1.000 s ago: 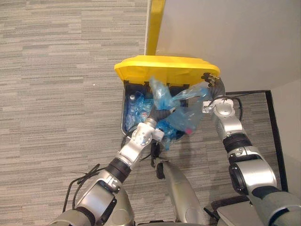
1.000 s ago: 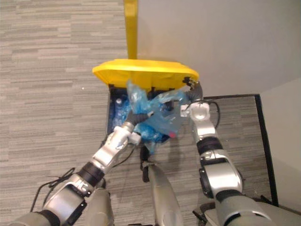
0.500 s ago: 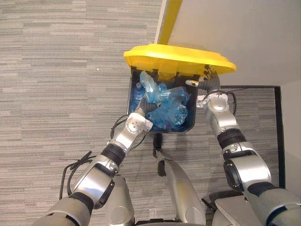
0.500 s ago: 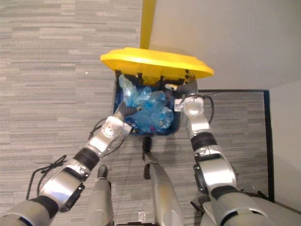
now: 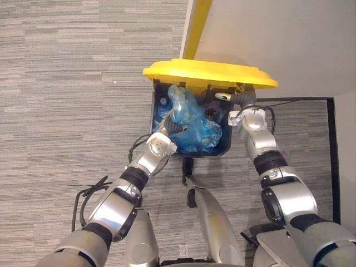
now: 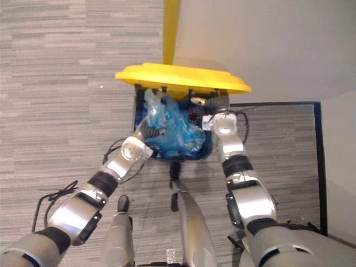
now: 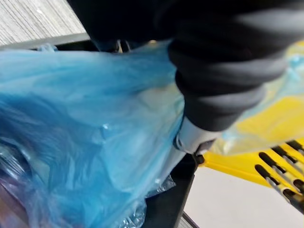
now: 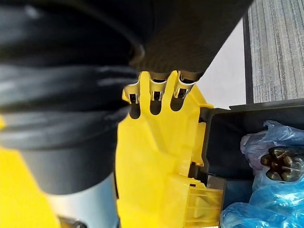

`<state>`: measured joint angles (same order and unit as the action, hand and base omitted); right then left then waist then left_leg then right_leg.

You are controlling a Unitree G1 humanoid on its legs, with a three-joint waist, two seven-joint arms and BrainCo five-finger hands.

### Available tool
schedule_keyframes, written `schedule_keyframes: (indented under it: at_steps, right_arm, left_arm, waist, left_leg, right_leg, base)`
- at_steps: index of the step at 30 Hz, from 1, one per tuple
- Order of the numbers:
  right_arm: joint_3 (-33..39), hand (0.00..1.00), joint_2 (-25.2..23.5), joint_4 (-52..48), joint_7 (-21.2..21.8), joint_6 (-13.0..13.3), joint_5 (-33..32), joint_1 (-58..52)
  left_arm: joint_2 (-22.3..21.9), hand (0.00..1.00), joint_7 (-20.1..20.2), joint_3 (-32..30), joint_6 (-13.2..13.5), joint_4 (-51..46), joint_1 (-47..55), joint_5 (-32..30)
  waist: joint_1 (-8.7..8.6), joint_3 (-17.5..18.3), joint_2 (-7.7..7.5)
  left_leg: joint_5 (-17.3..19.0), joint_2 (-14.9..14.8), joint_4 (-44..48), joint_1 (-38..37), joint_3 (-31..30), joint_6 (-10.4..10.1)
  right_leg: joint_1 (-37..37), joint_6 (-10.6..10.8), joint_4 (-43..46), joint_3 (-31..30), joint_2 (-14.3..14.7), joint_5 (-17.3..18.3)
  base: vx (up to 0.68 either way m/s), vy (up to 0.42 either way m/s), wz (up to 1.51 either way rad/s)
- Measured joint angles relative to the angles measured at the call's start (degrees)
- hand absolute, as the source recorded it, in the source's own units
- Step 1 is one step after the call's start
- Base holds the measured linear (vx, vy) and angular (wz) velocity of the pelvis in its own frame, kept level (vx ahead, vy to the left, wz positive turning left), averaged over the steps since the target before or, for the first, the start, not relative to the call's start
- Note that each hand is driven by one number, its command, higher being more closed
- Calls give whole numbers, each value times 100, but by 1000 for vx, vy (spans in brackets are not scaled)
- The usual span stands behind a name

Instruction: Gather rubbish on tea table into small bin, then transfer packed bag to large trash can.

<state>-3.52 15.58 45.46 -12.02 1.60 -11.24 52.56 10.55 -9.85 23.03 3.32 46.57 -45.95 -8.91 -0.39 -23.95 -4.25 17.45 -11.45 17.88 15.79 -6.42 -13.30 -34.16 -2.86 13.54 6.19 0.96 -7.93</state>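
Note:
The large trash can [image 5: 199,154] has a dark body and a yellow lid [image 5: 211,72] tipped up against the wall. The blue rubbish bag [image 5: 192,119] lies inside it, its knotted top sticking up by the left wall. My left hand [image 5: 173,128] is at the can's near left rim, pressed into the bag [image 7: 85,142], with its fingers hidden by the plastic. My right hand [image 5: 242,99] is up under the lid's right end. Its straight fingers [image 8: 152,92] rest flat on the lid's yellow underside [image 8: 156,156].
Clear bottles [image 5: 162,107] lie in the can beside the bag. A grey wall [image 5: 278,33] with a yellow upright strip [image 5: 196,28] stands right behind the can. A black line [image 5: 334,150] borders the floor on the right. Grey carpet [image 5: 67,83] spreads to the left.
The bag has gone down from above the rim into the can. My left hand followed it to the rim. The right hand has stayed under the lid. The camera has shifted.

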Motion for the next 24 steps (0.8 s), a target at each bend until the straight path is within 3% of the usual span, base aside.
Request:
schedule_keyframes:
  at_steps: [5, 10, 14, 19, 24]
  right_arm:
    - [-9, 0, 14, 14, 92, 1, 57, -431]
    - [23, 0, -87, 14, 253, -85, 383, -1436]
    - [110, 0, -233, -30, 354, -133, 522, -2302]
    - [121, 0, -390, -201, 530, -162, 798, -3263]
    - [135, 0, -536, -201, 640, -147, 1132, -4037]
  left_arm:
    - [27, 0, -2, -358, 23, -700, 753, 52]
    - [74, 0, 34, -822, 41, -1498, 2130, 471]
    - [76, 0, 257, -1253, 119, -1663, 3152, 795]
    - [227, 0, 513, -2029, 120, -1123, 4236, 906]
    - [197, 0, 572, -2391, 61, -23, 4841, 893]
  waist:
    - [-28, 47, 25]
    - [52, 404, 74]
    - [73, 615, 203]
    - [95, 814, 222]
    - [120, 842, 110]
  left_leg:
    - [-55, -6, -197, -338, -51, 59]
    - [-158, -3, -452, -670, -27, 73]
    - [-163, 55, -468, -1059, 85, 106]
    - [-33, 356, -256, -1523, 223, 372]
    - [105, 825, 338, -1588, 567, 672]
  right_leg:
    - [431, 57, -244, 66, -11, -3]
    - [620, 73, -234, 87, -30, 4]
    - [1035, 160, -169, 111, -128, 138]
    - [1429, 352, 106, -35, -392, 270]
    - [1588, 830, 51, -344, -747, 235]
  base:
    - [8, 54, 8]
    - [72, 68, 1]
    - [28, 71, 9]
    - [-59, 85, -4]
    - [-212, 108, -25]
